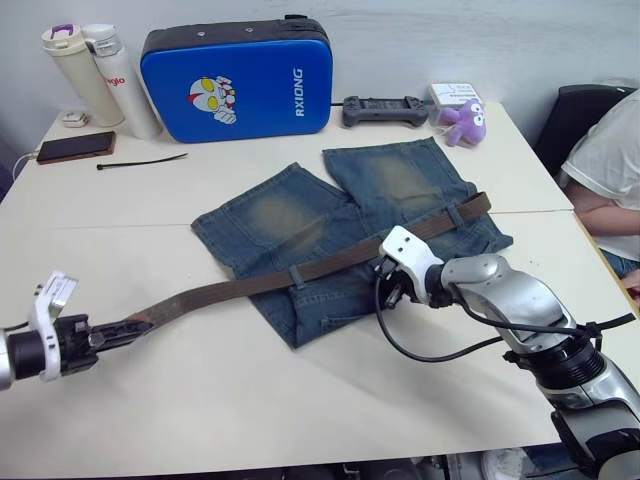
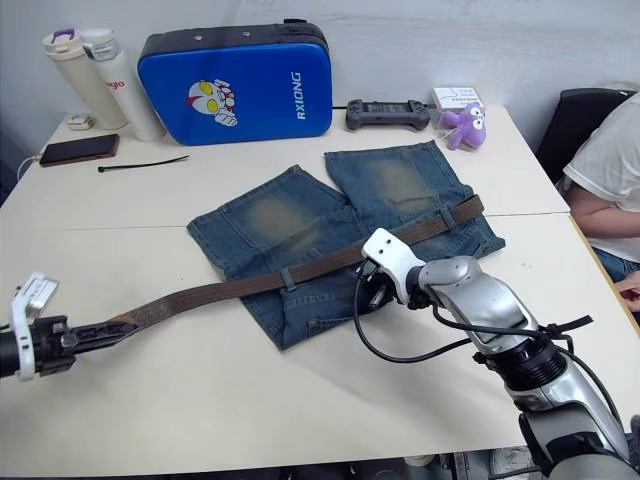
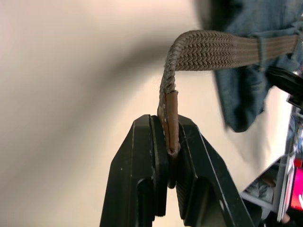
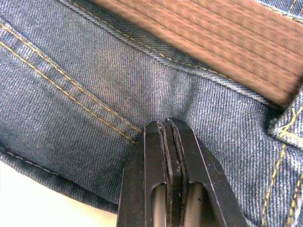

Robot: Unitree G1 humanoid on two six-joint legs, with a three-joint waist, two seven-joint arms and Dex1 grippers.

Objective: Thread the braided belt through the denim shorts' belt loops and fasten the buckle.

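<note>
The denim shorts [image 1: 270,215] lie flat mid-table. The braided belt [image 1: 330,265] runs along their waistband under two belt loops [image 1: 297,275] [image 1: 455,214] and stretches left across the table. My left gripper [image 1: 140,325] is shut on the belt's tan leather tip [image 3: 171,118], low over the table at the left. The tips of my right gripper [image 1: 392,295] are shut on the denim [image 4: 94,94] just below the belt. The buckle is hidden; the belt's far end [image 1: 482,204] stops at the shorts' right edge.
Along the back edge stand a blue case [image 1: 237,80], two bottles [image 1: 70,60] [image 1: 125,80], a phone [image 1: 75,147], a black cable tie [image 1: 140,162], a game controller [image 1: 385,110] and a purple toy [image 1: 462,122]. A person [image 1: 610,170] sits at the right.
</note>
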